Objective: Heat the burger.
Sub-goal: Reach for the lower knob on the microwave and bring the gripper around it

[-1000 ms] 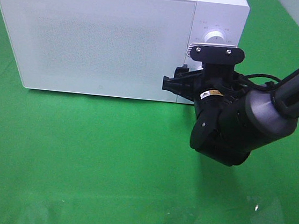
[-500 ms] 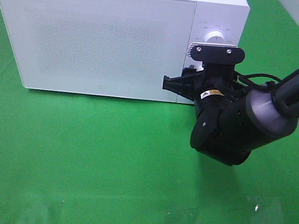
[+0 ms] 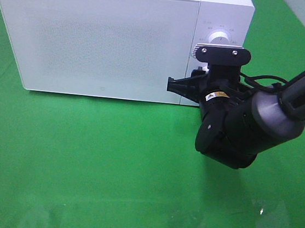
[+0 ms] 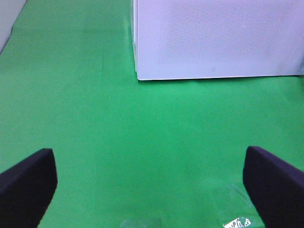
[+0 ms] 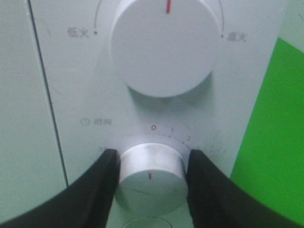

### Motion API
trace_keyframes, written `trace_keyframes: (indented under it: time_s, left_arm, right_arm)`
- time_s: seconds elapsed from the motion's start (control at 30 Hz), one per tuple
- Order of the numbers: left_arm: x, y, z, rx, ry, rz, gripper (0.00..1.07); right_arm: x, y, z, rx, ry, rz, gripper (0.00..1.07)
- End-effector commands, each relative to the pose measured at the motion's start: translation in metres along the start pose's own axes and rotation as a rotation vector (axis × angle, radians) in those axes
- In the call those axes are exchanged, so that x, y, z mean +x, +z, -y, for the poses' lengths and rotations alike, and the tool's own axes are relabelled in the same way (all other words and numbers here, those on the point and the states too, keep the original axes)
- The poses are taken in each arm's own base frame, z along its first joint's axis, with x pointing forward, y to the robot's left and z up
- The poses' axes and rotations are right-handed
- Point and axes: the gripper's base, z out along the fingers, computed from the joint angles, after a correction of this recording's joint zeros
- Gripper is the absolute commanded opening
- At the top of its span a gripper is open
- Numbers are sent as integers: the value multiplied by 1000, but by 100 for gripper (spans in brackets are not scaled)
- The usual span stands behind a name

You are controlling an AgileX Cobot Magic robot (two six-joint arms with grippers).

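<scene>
The burger is out of view; the white microwave stands with its door closed. My right gripper is at the control panel, its two black fingers pressed against either side of the lower timer knob, so it is shut on that knob. The knob's red mark points up, at the 0 on its dial. Above it sits the larger power knob. In the left wrist view my left gripper hangs wide open over the green cloth, with nothing between its fingers.
The microwave fills the back of the green table. The bulky black right arm hangs in front of the panel's lower right. Glossy reflections show on the cloth near the front edge.
The right gripper's jaws have drawn in a little at the control panel. The arm itself has barely shifted, and the microwave has not moved.
</scene>
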Motion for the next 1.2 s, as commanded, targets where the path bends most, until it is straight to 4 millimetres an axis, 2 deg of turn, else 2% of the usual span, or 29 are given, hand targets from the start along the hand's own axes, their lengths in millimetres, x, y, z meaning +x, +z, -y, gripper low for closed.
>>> trace_keyframes:
  time_s: [0.03,0.07,0.17,0.2,0.23,0.3,0.33,0.37,0.4,0.47,0.5,0.53,0.7,0.77,0.97,1.2]
  left_arm:
    - [1,-2,0,-1,-3,21,100]
    - [1,-2,0,-1,-3,21,100]
    - [1,-2,0,-1,-3,21,100]
    - [1,-2,0,-1,-3,21,100]
    - [1,-2,0,-1,-3,21,100]
    - [1,-2,0,-1,-3,21,100]
    - [1,-2,0,-1,-3,21,100]
    - [1,-2,0,-1,-3,21,100]
    - [1,-2,0,-1,-3,21,100]
    - [1,-2,0,-1,-3,21,100]
    - [1,-2,0,-1,-3,21,100]
    - [1,-2,0,-1,-3,21,100]
    - [1,-2,0,-1,-3,21,100]
    - [1,-2,0,-1,-3,21,100]
    - [1,-2,0,-1,-3,21,100]
    - [1,-2,0,-1,-3,21,100]
  right_arm:
    - [-7,0,-6,-74,100,33,0]
    - [-7,-1,-10,-124,213,28,0]
    - [-7,-1,-13,-155,294,18,0]
    - [-7,-2,-18,-212,462,-10,0]
    - [-7,-2,-18,-212,462,-10,0]
    - [-6,-4,-26,-291,885,-108,0]
    - [-6,-4,-26,-291,885,-108,0]
    - [-6,-5,-28,-303,991,-137,0]
    - [-6,-5,-28,-303,991,-137,0]
    - [-7,-6,-32,-335,1272,-207,0]
    - [-7,-6,-32,-335,1272,-207,0]
    - [-9,-7,-33,-363,1361,-215,0]
    - [-15,-8,-35,-418,1487,-201,0]
    - [-24,-10,-36,-511,1582,-164,0]
    - [-27,-11,-37,-545,1602,-146,0]
    - [-27,-11,-36,-546,1545,-122,0]
